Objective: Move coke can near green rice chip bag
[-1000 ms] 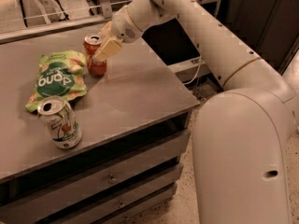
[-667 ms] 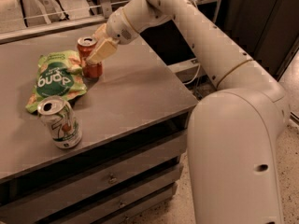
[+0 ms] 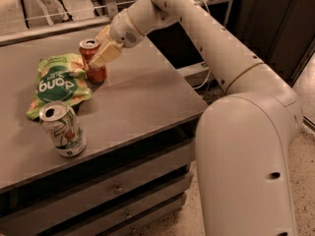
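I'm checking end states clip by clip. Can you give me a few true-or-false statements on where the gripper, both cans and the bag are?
1. The gripper is open around the coke can at the back of the table. True.
2. The coke can stands far from the green rice chip bag. False: it stands upright right beside the bag's far corner.
3. The white-and-green can lies tipped over. False: it stands upright near the table's front edge, in front of the bag.
4. The table has drawers beneath it. True.
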